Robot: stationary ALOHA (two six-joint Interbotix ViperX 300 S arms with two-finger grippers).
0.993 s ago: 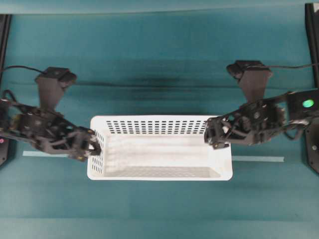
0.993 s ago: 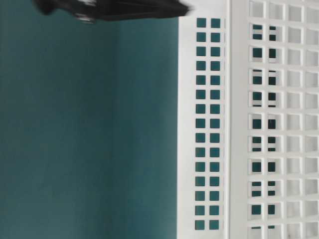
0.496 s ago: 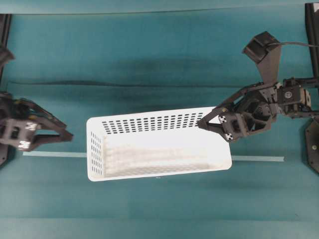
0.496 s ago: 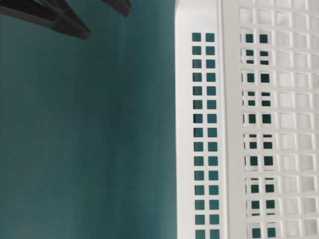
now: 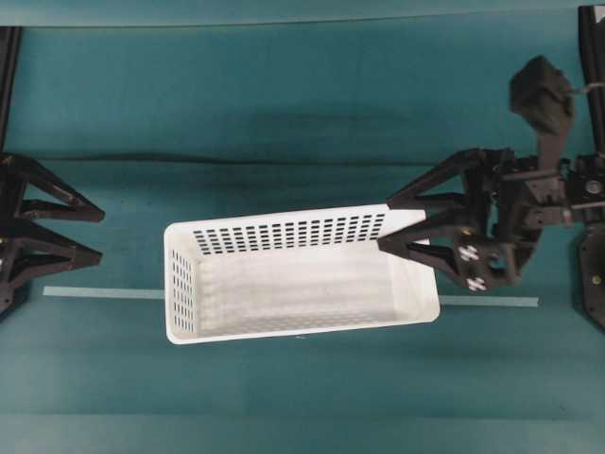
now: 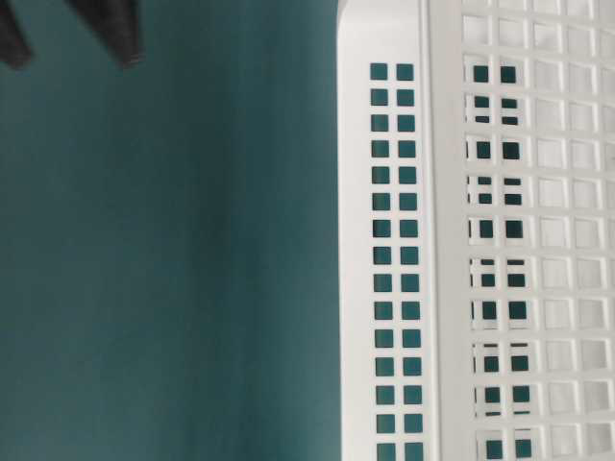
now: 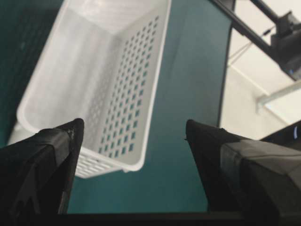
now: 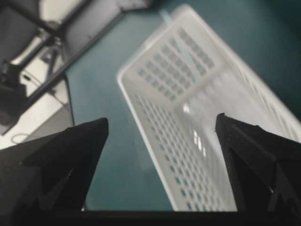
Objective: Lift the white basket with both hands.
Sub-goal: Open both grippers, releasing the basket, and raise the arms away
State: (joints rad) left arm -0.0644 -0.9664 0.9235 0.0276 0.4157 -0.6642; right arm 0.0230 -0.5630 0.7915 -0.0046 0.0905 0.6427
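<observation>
The white basket [image 5: 302,284] rests empty on the teal cloth, turned slightly so its right end sits further back. My left gripper [image 5: 102,235] is open at the far left edge, well apart from the basket's left end. In the left wrist view the basket [image 7: 94,61] lies ahead, beyond the spread gripper [image 7: 132,123]. My right gripper [image 5: 384,224] hovers open over the back right corner without holding it. In the right wrist view the gripper [image 8: 161,118] frames the basket's long wall [image 8: 178,146]. The table-level view shows the basket's pierced wall [image 6: 357,240] close up.
A thin pale tape strip [image 5: 104,293] runs under the basket and shows again on the right [image 5: 487,302]. Black frame posts stand at the left [image 5: 9,57] and right [image 5: 591,57] edges. Teal cloth covers the table.
Both grippers have drawn back from the basket's two ends, the left far to the left, the right upward. The basket has turned slightly and now lies still.
</observation>
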